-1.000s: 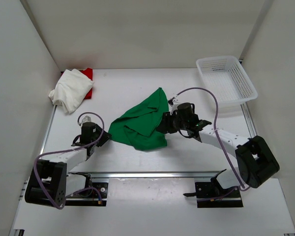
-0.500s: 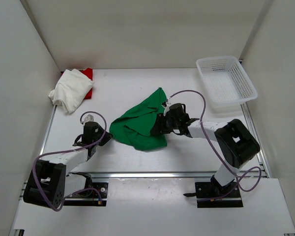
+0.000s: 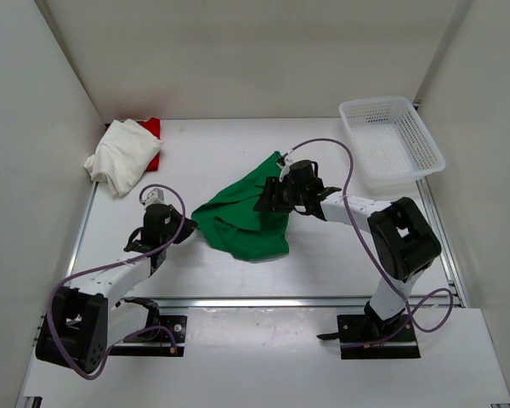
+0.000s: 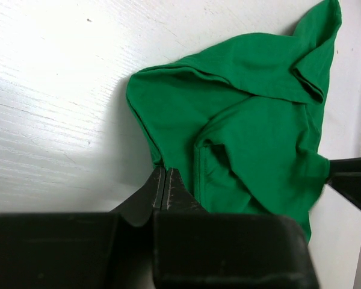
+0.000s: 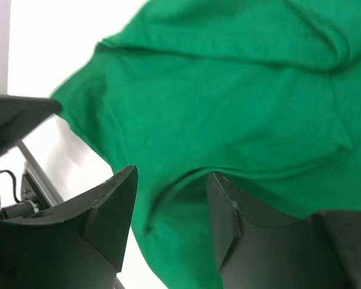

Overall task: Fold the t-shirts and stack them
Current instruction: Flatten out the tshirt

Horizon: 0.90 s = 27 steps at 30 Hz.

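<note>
The green t-shirt [image 3: 242, 212] lies crumpled mid-table, and fills much of the left wrist view [image 4: 253, 120] and the right wrist view [image 5: 228, 90]. My left gripper [image 3: 187, 228] sits at its left edge. There the jaws are shut [image 4: 164, 171], with the tips pinched on the hem. My right gripper [image 3: 266, 199] hovers open over the shirt's right part, a raised fold of green cloth between its fingers [image 5: 171, 211]. The white t-shirt [image 3: 121, 163] lies bunched at the back left. It sits on the red t-shirt [image 3: 154, 127], of which only a corner shows.
A white mesh basket [image 3: 393, 140] stands at the back right. White walls enclose the table on three sides. A metal rail [image 3: 263, 302] runs along the near edge. The right gripper's finger [image 4: 349, 174] pokes in at the right edge of the left wrist view.
The left gripper has shut at the green shirt's left hem. The right gripper has moved back and left over the shirt and opened wider.
</note>
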### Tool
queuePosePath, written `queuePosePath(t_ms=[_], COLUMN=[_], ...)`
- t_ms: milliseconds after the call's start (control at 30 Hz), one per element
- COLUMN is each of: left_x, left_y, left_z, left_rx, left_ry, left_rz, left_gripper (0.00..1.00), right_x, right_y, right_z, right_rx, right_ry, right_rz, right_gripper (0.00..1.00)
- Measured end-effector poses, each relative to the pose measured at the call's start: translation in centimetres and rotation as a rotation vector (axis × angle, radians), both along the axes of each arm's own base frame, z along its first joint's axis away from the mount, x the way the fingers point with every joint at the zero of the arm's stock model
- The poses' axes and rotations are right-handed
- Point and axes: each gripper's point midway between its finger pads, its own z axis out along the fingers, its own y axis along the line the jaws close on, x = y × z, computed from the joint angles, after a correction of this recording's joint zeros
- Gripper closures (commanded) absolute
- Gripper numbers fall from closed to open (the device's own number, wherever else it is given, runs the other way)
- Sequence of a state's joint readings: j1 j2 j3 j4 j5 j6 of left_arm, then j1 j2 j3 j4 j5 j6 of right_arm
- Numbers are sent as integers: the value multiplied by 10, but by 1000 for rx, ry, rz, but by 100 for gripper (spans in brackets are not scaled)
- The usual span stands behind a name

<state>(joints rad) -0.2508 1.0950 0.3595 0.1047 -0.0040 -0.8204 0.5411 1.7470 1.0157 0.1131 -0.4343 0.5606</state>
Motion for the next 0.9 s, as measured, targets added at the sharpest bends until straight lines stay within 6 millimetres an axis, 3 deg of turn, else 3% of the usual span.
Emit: queuePosePath(t_ms=[100, 133, 267, 400, 500, 567, 600, 700, 800, 900], left_x=[0, 0, -1, -1, 6, 15, 20, 32, 44, 50], left_y=[0, 0, -1, -4, -8, -9, -9, -5, 11, 29], left_z=[0, -1, -2, 0, 16, 34, 46, 78, 101, 118], left_rx=[0, -1, -3, -12, -28, -40, -47, -77, -90, -73], left_ry=[1, 2, 7, 13, -9, -48, -75, -146, -197, -223], left_rz=[-1, -1, -6, -21, -33, -39, -40, -35, 2, 45], left_gripper=[100, 100, 100, 100, 100, 100, 100, 100, 100, 100], right_x=[-8, -10, -20, -26, -29, -26, -23, -24, -50, -86], right_y=[-4, -5, -6, -5, -13, -19, -21, -32, -47, -68], right_z=[-10, -14, -23, -23, 0, 47, 81, 216, 347, 436], right_rx=[-26, -36, -70, -96, -135, -135, -116, -21, 83, 165], right_ry=[33, 47, 74, 74, 21, -74, -145, -424, -691, -866], right_rz=[-1, 0, 21, 33, 26, 15, 7, -29, -61, -56], right_gripper=[54, 59, 100, 99, 100, 100, 99, 100, 100, 100])
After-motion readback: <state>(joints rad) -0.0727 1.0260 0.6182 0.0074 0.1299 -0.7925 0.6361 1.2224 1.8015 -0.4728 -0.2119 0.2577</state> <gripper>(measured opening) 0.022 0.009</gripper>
